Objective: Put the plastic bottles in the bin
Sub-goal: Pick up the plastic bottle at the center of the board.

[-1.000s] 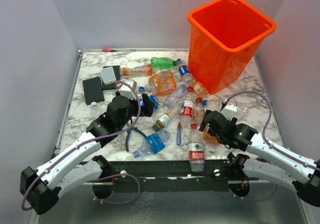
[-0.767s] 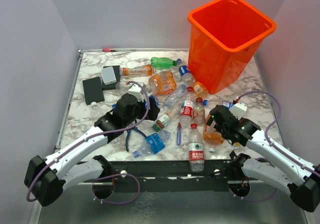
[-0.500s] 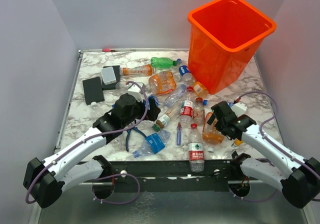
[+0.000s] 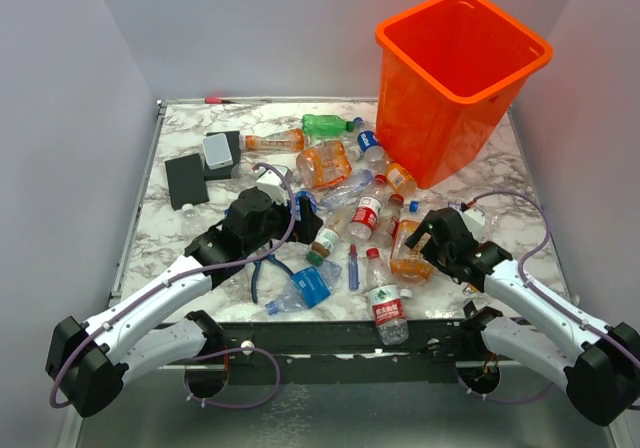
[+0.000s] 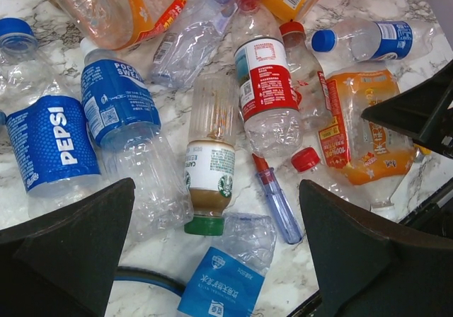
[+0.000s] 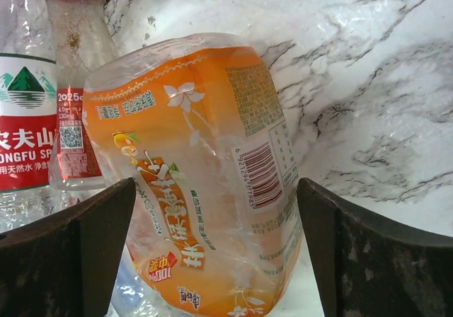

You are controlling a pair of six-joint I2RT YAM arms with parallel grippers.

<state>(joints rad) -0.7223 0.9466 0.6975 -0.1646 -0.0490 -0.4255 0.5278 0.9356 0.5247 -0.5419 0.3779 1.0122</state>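
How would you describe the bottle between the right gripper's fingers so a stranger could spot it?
From the orange bin, come toward the near edge to the right gripper. Between its fingers lies a squashed bottle. Unlike the clear red-labelled bottles beside it, it is orange, with white flowers and a barcode on its label.

The bin [image 4: 430, 118] stands at the worktop's [image 4: 170, 238] far right corner. The bottles [image 4: 372, 218] lie strewn across the middle, before and left of it. My left pincer [image 5: 216, 189] hangs over their left part. My right pincer [image 6: 216, 218] straddles a squashed bottle [image 6: 205, 154] towards the near right. The pliers [image 4: 262, 268] lie left of the screwdriver [image 5: 277, 204], by the near edge.
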